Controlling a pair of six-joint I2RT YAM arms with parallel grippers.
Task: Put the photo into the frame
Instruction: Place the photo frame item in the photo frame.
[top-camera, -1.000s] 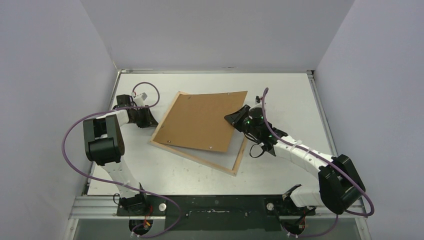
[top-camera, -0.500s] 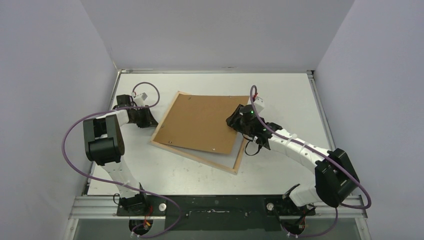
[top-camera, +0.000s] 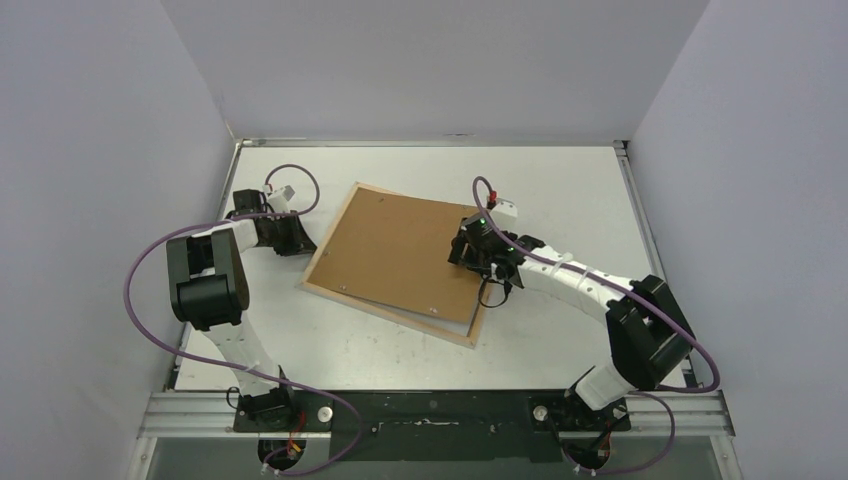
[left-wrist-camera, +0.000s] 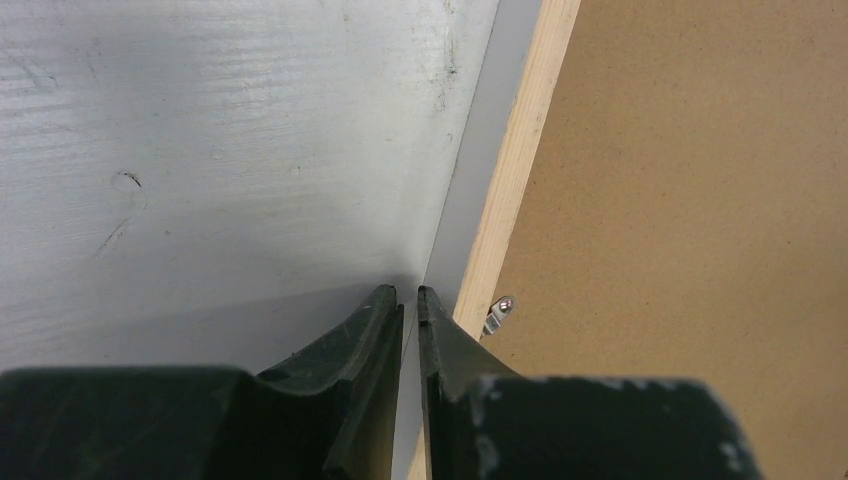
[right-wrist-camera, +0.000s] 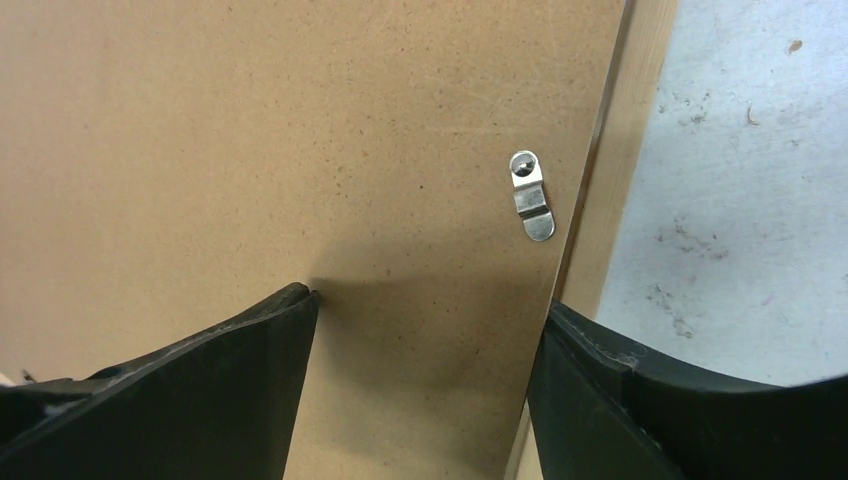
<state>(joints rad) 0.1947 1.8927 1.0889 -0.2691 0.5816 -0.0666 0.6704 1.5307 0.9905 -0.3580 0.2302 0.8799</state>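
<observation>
The frame (top-camera: 380, 313) of pale wood lies tilted on the table, and a brown backing board (top-camera: 400, 250) lies skewed on top of it. The photo is hidden. My right gripper (top-camera: 468, 248) hangs open over the board's right edge; in the right wrist view its fingers (right-wrist-camera: 290, 330) straddle bare board (right-wrist-camera: 300, 130), with the frame's bar (right-wrist-camera: 620, 200) just to their right. My left gripper (top-camera: 300, 243) sits at the frame's left bar (left-wrist-camera: 510, 180), its jaws almost together with nothing between them (left-wrist-camera: 405, 292).
A small metal turn clip (right-wrist-camera: 530, 195) sits at the board's right edge, and another clip (left-wrist-camera: 498, 315) by the left bar. Grey walls close in the white table (top-camera: 560, 180) on three sides.
My right gripper has opened and let go of the board's right edge. The board, raised and skewed a second ago, is now lower and less skewed, but not yet seated inside the frame. The left arm has not moved.
</observation>
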